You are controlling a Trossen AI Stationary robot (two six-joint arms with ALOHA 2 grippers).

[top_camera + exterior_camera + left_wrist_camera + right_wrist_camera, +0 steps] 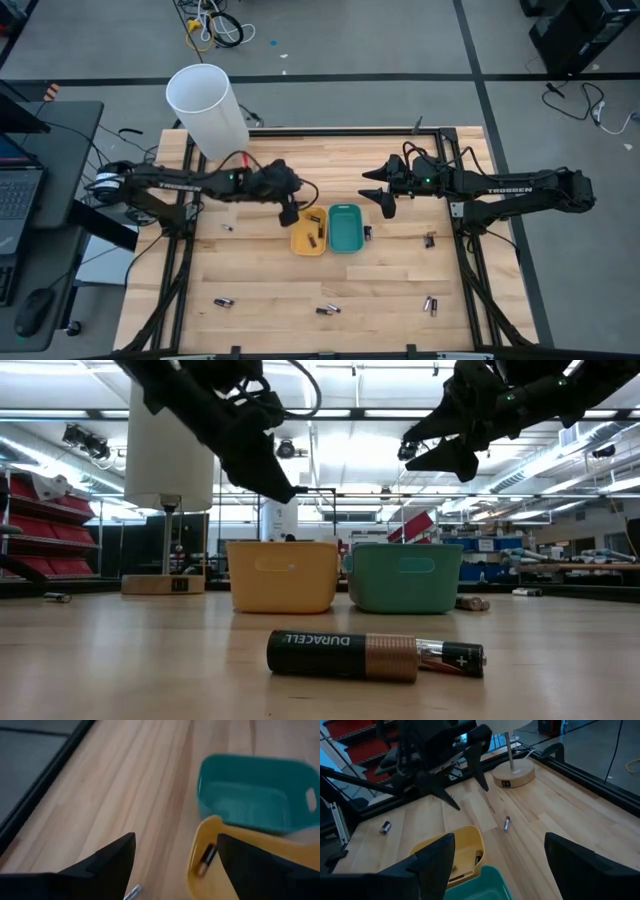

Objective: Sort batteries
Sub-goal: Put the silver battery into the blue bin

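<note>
Wooden table (pixel 260 280): both jaws apart, left gripper (pixel 297 208) hiding part of yellow tray (pixel 304 241).

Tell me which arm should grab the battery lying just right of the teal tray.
Right. Its open pincer hovers well above the wood just beyond the teal tray, near that battery; the left pincer is over the yellow tray.

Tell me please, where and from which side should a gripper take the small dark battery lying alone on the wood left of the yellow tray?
Grip the small dark battery across its round middle, coming straight down. It lies flat on the wooden table, with open wood on every side.
</note>
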